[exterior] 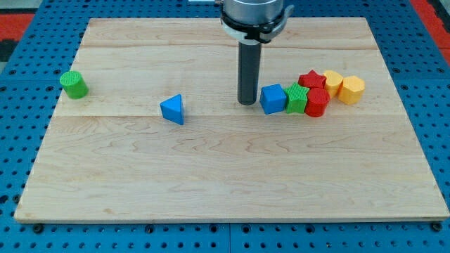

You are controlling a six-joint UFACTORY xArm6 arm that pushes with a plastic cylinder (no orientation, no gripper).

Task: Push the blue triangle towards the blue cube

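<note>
The near half of the wooden board point(232, 190) lies bare. Further up, about mid-depth and left of centre, sits the blue triangle point(172, 109) — a small wedge, alone, well apart from everything else. There is no pincer on this arm to be spread or pressed together, only a straight dark rod; the tip point(247, 103) stands on the board just beside the blue cube point(273, 98), on the cube's left, so close I cannot tell whether it touches. So the tip is between the two blue pieces, far nearer the cube, and well to the right of the triangle.

The triangle looks to me like light, stiff plastic that should slide easily on the smooth wood. With nothing to grasp it, the contact has to be a push on the triangle's far left side, near its middle; an off-centre push on a slanted face would likely spin it or let it slip past the rod.

Crowded against the cube's right is a green block point(297, 98), then a red block point(317, 102) in front and a red star-like block point(310, 80) behind, with two yellow blocks point(342, 86) beyond. Away at the view's left edge stands a green cylinder point(73, 83) — clear of the route.
</note>
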